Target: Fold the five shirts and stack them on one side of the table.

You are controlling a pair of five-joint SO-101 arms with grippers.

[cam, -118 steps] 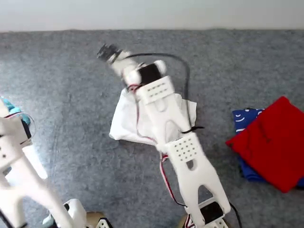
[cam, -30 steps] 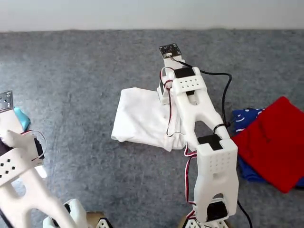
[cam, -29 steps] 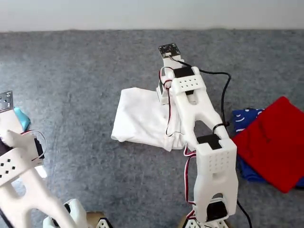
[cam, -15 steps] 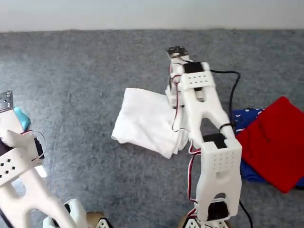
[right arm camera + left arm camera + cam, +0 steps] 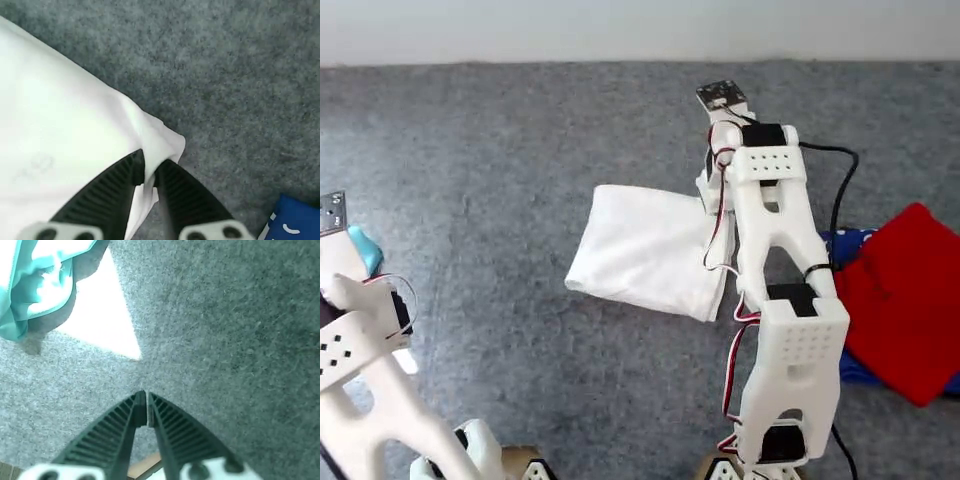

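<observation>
My right gripper (image 5: 147,172), clamped on a corner of the folded white shirt (image 5: 645,250) lying mid-way across the table (image 5: 470,150), grips it, I judge, to draw it toward the red shirt (image 5: 905,300) stacked on the blue shirt (image 5: 835,245) at the right side; my left gripper (image 5: 146,410) hangs closed, empty.

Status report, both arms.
Right end effector shut on white shirt corner. Left end effector shut, empty, near teal shirt. Red shirt atop blue shirt.

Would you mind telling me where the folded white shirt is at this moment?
In the high view the folded white shirt lies mid-table, its corner pinched by the right gripper, left of the folded red shirt.
</observation>
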